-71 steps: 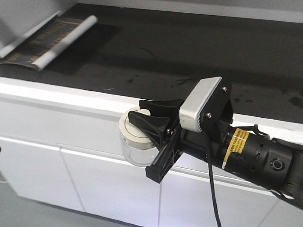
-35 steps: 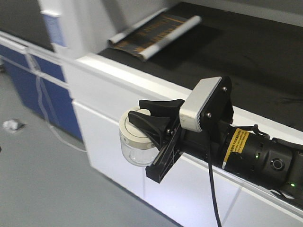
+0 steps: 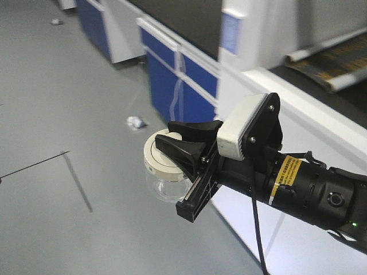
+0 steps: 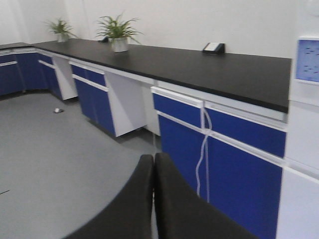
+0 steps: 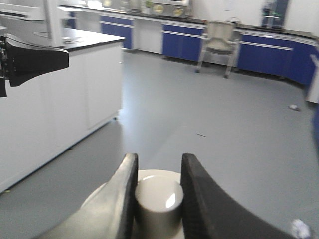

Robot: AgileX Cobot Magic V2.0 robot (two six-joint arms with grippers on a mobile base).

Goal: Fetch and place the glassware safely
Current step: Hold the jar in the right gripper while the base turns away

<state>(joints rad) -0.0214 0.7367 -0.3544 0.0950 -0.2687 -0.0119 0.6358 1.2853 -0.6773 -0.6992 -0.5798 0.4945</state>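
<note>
Masking half the lid, right gripper pinches its knob; jar hangs beneath, arm stretched out above floor; left gripper pressed together, empty.

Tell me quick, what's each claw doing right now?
Left claw: closed, nothing in it.
Right claw: closed on the jar, pinching its lid knob.

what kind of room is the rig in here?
Most likely a laboratory: long black-topped benches on blue cabinets line the walls, the floor is bare grey, and the right gripper holds a lidded glass jar.
</note>
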